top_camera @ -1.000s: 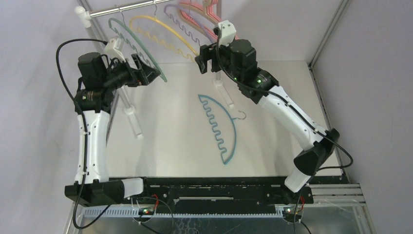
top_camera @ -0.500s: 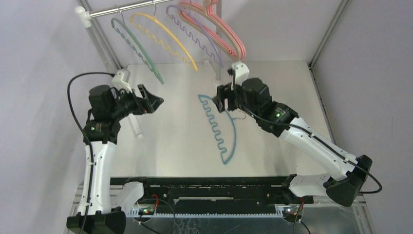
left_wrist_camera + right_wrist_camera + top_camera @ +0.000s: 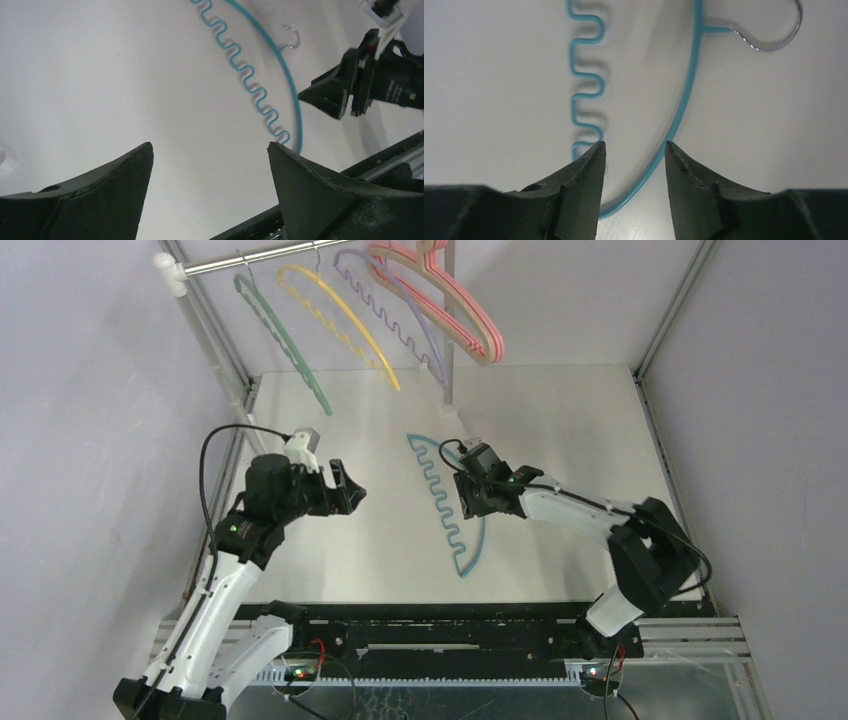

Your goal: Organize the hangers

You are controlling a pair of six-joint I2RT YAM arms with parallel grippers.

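Dropping the right gripper [image 3: 634,150] from the rail [image 3: 210,266] to the teal hanger [image 3: 696,45] lying flat on the table [image 3: 560,420], I had its jaws narrowed astride the curved bar, not yet clamped, starting the last pickup, while the left gripper [image 3: 210,146] backed off wide open, empty.

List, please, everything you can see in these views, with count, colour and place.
Straight silver metal rail: one, silver, far left.
Thin green plastic hanger: one, green, leftmost on the rail.
Yellow wavy-bar hanger: one, yellow, hanging next.
Lavender wavy-bar hanger: one, lavender, hanging third.
Pink and tan hangers: bunched, count unclear, rightmost on the rail.
Teal wavy-bar hanger: one, teal, flat on the table.
Table: one, white.
Left hand: one, black, open, over bare table.
Right hand: one, black, open, straddling the teal hanger's curved arm.
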